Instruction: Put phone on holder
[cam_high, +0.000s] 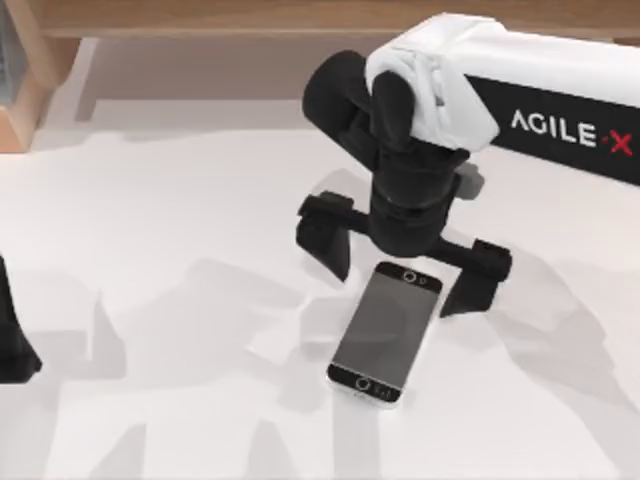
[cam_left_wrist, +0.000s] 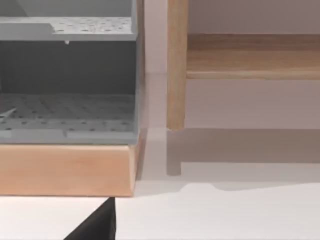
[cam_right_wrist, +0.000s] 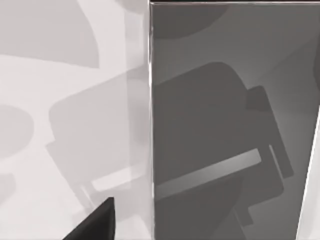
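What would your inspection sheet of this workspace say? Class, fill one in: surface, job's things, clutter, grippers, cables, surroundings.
Surface: white table, shadowed.
Job's things: phone lying flat, screen up, at an angle, right of centre; no holder identified.
Clutter: nothing seen.
Grippers: right gripper open, fingers spread, above the phone's far end, not touching it; left gripper parked at the table's left edge.
Cables: nothing seen.
Surroundings: wooden-framed grey perforated rack and wooden frame behind the table.
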